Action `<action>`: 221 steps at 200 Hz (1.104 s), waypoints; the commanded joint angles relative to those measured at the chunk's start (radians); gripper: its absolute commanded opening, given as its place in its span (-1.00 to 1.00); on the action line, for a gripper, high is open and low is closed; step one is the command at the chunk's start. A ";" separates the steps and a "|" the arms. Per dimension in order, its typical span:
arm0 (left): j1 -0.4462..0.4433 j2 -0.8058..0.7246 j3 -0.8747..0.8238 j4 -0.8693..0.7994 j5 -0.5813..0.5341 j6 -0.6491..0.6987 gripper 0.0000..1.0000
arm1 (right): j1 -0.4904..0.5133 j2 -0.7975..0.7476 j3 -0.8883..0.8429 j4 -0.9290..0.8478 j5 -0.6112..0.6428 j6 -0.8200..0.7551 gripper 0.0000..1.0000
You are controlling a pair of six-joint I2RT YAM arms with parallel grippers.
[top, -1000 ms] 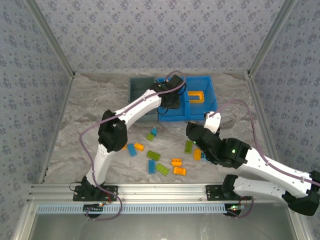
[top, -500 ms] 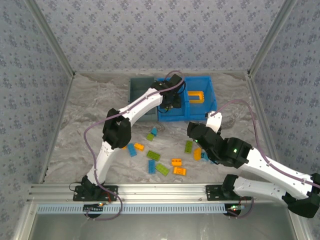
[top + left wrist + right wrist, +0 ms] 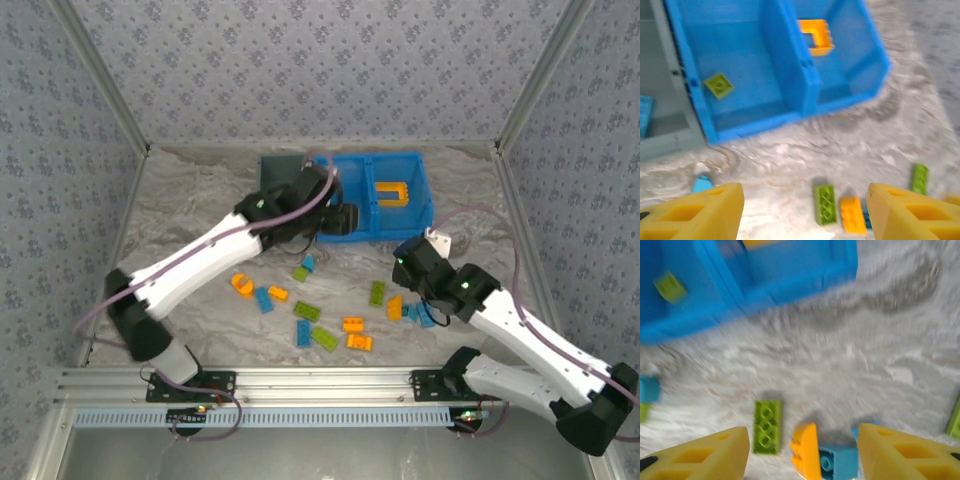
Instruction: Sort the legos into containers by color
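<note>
Bricks (image 3: 308,311): scattered on the table (image 3: 190,210), lower centre of the overhead view. A few already lie in the blue bin (image 3: 425,195) and grey bin (image 3: 272,175), upper centre.
Next brick, by judgement: orange brick (image 3: 805,452), low centre of the right wrist view, touching a blue brick (image 3: 837,462); its long axis runs top to bottom.
Right claw (image 3: 801,432): directly above it, jaws well apart, empty — the nearer arm.
Left claw (image 3: 804,192): parted, empty, near the blue bin.
</note>
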 commanded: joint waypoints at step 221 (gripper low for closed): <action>-0.379 -0.240 -0.590 0.302 -0.114 -0.096 0.30 | -0.291 0.435 -0.116 0.211 -0.546 -0.348 -0.22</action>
